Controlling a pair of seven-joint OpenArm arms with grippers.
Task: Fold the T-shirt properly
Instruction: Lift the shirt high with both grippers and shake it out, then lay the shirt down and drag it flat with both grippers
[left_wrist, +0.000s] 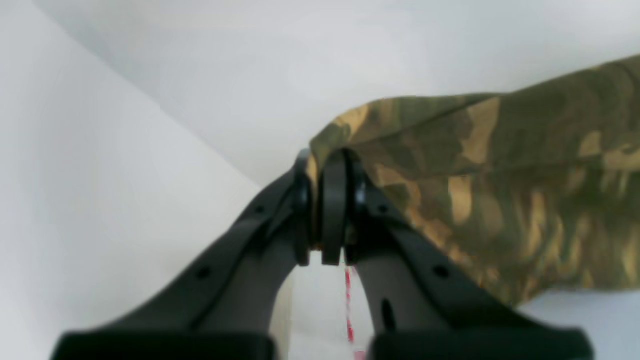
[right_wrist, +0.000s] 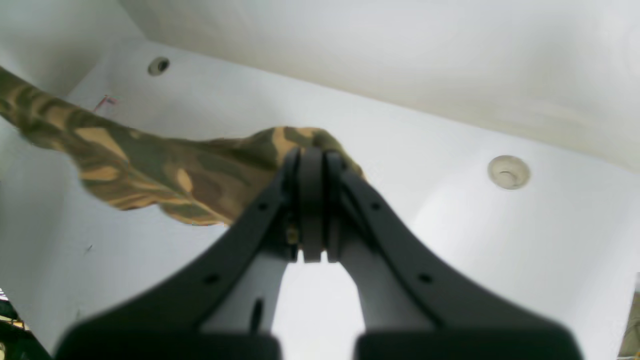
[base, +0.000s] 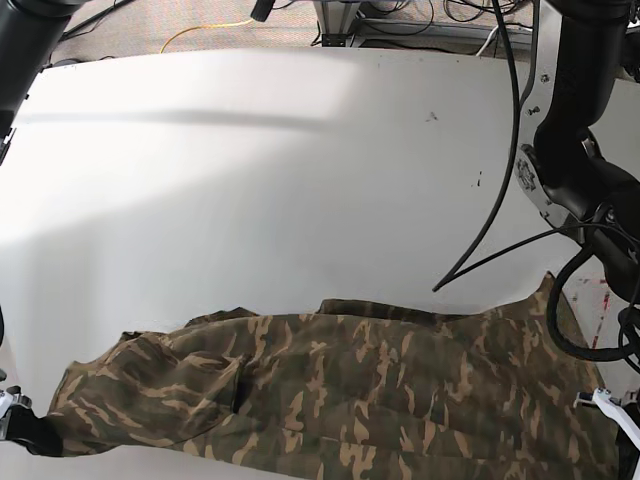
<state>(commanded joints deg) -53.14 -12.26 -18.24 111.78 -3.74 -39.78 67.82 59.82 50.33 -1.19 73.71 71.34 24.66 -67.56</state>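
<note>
The camouflage T-shirt (base: 340, 390) lies stretched across the near edge of the white table (base: 250, 180), wrinkled and partly bunched at its left end. In the left wrist view my left gripper (left_wrist: 329, 170) is shut on a raised corner of the T-shirt (left_wrist: 500, 190), which drapes off to the right. In the right wrist view my right gripper (right_wrist: 311, 160) is shut on another lifted edge of the T-shirt (right_wrist: 165, 170), which trails to the left. In the base view the right gripper (base: 28, 430) sits at the shirt's bottom-left end, and the left arm (base: 575, 150) reaches down on the right.
Two round holes (right_wrist: 508, 171) (right_wrist: 158, 65) are set in the tabletop. A red mark (base: 600, 300) is on the table near the right edge. A black cable (base: 500, 200) hangs from the left arm over the table. More cables (base: 400, 20) lie on the floor behind.
</note>
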